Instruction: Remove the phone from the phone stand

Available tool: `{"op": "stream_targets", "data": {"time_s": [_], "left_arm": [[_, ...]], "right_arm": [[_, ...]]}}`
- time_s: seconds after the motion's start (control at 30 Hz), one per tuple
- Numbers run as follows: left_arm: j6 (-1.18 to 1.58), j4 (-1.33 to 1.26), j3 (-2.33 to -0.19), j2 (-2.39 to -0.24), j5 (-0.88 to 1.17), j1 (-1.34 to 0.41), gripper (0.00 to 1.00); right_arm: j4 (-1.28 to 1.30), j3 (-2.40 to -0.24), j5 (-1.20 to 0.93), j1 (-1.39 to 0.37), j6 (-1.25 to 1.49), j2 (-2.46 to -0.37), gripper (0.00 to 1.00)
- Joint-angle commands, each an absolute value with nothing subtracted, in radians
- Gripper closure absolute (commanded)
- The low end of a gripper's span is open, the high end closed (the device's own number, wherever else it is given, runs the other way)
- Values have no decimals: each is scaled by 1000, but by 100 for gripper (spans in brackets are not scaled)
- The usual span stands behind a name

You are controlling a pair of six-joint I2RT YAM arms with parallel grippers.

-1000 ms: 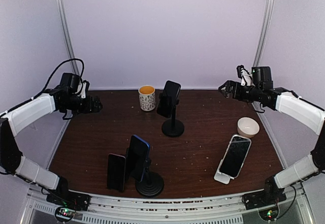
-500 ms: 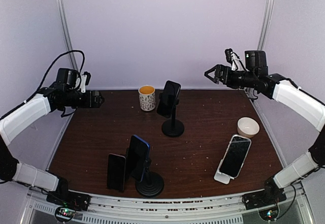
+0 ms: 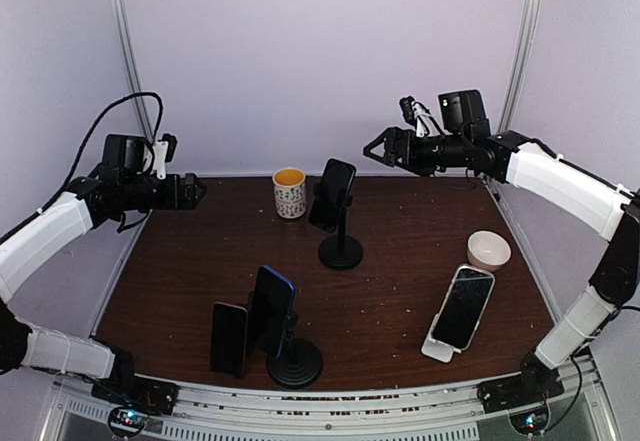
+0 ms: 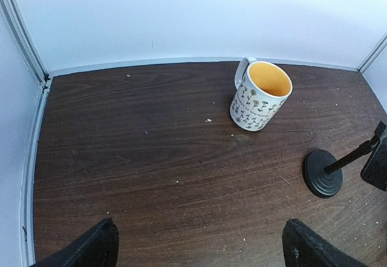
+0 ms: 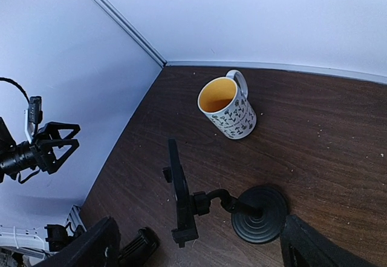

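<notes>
At the far edge the phone [image 3: 334, 191] sits in its phone stand [image 3: 340, 251]. Left gripper [image 3: 198, 192] and right gripper [image 3: 372, 150] gape.

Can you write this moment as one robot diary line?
left gripper: open, empty | right gripper: open, not touching far phone | far phone: on stand

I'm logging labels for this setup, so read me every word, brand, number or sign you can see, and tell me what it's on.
No text can be read in any view.
Mug: a flower pattern only; any lettering is too small to tell.
Phone on the far stand: dark face, no brand visible.
</notes>
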State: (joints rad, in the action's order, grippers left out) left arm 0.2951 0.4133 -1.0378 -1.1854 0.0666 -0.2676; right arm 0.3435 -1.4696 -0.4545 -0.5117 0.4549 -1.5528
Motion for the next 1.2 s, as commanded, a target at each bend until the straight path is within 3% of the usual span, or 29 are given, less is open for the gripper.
{"op": "stream_targets", "data": {"time_s": [0.0, 0.73, 1.17], "left_arm": [[273, 353, -1028, -1166, 79, -280, 2], [261, 290, -1006, -1157, 128, -288, 2], [262, 285, -1010, -1165, 130, -289, 2]], "right_arm": [[323, -1532, -501, -535, 499, -1603, 8], [242, -1703, -598, -614, 608, -1864, 39], [212, -1635, -586, -627, 620, -1888, 62]]}}
